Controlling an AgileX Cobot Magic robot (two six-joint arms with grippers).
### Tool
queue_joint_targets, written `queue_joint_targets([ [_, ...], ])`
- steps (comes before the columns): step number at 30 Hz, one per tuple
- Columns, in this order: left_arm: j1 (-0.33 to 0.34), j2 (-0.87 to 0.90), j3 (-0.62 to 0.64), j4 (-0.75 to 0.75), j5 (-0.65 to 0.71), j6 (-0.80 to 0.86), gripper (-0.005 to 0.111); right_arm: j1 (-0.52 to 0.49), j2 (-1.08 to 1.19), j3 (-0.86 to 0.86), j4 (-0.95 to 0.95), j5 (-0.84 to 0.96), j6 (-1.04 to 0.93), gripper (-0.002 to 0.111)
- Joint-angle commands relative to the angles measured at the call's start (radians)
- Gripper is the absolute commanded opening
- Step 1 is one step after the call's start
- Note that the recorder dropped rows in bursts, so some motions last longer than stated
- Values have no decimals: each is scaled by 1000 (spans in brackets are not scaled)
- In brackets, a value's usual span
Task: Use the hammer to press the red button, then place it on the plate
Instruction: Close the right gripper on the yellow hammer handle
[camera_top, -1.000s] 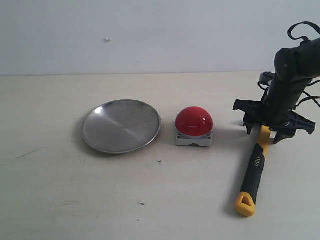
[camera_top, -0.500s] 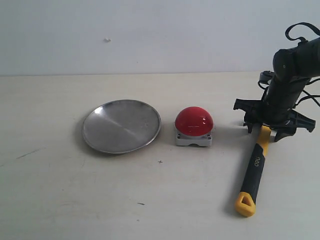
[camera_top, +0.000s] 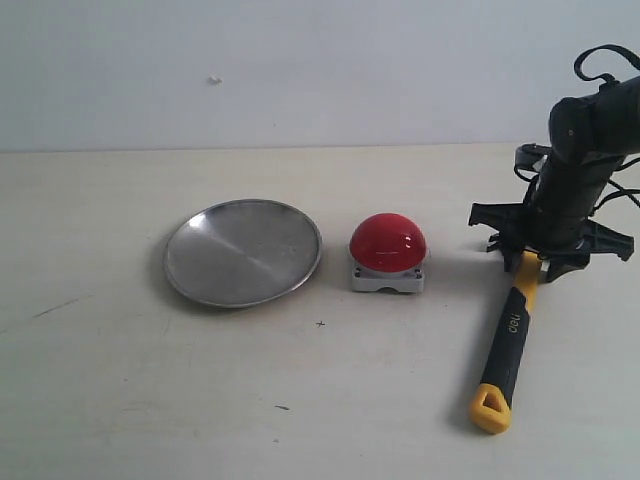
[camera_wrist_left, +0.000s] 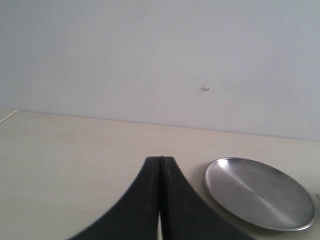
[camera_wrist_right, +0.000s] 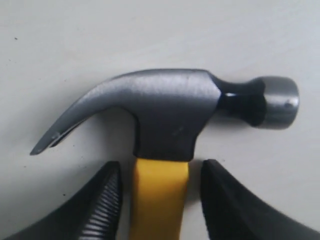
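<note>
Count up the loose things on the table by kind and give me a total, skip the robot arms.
hammer: 1
red button: 1
plate: 1
Total: 3
</note>
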Motion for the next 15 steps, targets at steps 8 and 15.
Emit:
queue_joint_targets([
  [8, 3, -5, 1, 2, -8, 0, 0, 0, 40, 9, 9, -63, -160, 0],
  [15, 3, -5, 1, 2, -8, -3, 0, 0, 12, 9, -34, -48, -161, 0],
])
